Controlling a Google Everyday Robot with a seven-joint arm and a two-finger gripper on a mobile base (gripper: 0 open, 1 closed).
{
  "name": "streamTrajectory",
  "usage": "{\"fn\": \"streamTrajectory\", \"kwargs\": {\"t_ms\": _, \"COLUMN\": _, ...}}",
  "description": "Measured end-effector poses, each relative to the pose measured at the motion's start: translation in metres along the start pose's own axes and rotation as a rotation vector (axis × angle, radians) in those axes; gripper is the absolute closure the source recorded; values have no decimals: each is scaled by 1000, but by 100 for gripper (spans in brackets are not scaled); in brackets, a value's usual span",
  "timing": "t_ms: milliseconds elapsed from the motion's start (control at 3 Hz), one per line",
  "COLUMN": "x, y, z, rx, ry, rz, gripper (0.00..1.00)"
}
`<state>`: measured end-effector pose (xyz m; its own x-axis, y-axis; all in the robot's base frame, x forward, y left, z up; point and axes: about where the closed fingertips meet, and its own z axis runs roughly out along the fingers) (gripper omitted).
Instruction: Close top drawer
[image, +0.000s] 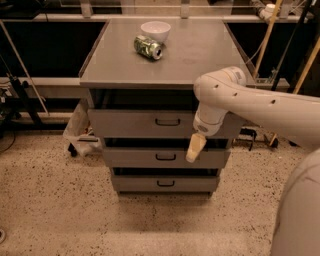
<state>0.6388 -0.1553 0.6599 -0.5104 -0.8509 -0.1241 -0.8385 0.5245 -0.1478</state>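
The top drawer (140, 123) is the widest grey front of the cabinet, with a small dark loop handle (167, 122). It stands out a little from under the cabinet top, with a dark gap above it. My gripper (195, 148) hangs from the white arm in front of the right part of the drawer fronts. Its pale fingertips lie in front of the middle drawer, below the gap above it.
A white bowl (155, 30) and a green can (148, 47) on its side lie on the cabinet top (200, 55). The bottom drawer (160, 183) is below. A white bag (77, 125) lies left of the cabinet. Poles and cables stand right.
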Motion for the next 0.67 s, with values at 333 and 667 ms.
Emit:
{"fn": "streamTrajectory", "kwargs": {"t_ms": 333, "x": -34, "y": -33, "z": -5, "rx": 34, "ry": 24, "rz": 7, "gripper": 0}}
{"fn": "streamTrajectory", "kwargs": {"t_ms": 667, "x": -34, "y": -33, "z": -5, "rx": 34, "ry": 24, "rz": 7, "gripper": 0}}
